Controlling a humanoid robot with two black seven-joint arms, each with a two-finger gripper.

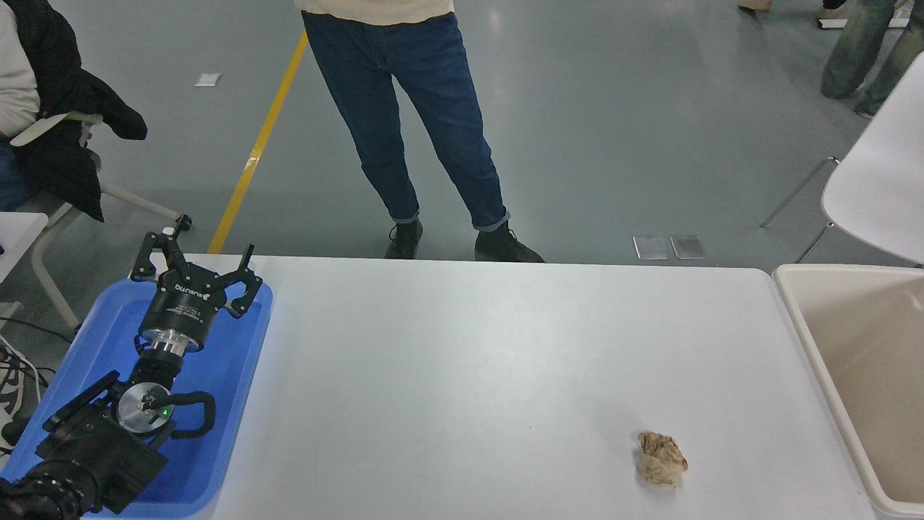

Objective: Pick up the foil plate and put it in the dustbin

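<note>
Large beige plastic rectangular dustbin [798, 307] seen at the white table's [505, 347] right edge, no foil plate visible in it, left gripper [196, 261] parked well apart over flat blue plastic tray [216, 426], fingers spread, nothing held, crumpled brown paper ball [660, 458] near the bin.

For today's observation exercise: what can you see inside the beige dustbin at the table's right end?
Inside the dustbin only plain beige inner walls show; no foil plate is visible. The bin runs past the picture's right edge and its near rim hides the bottom, so anything lying there cannot be seen.

Black left arm [108, 426] with silver joint rings, looped cable, green light.
</note>
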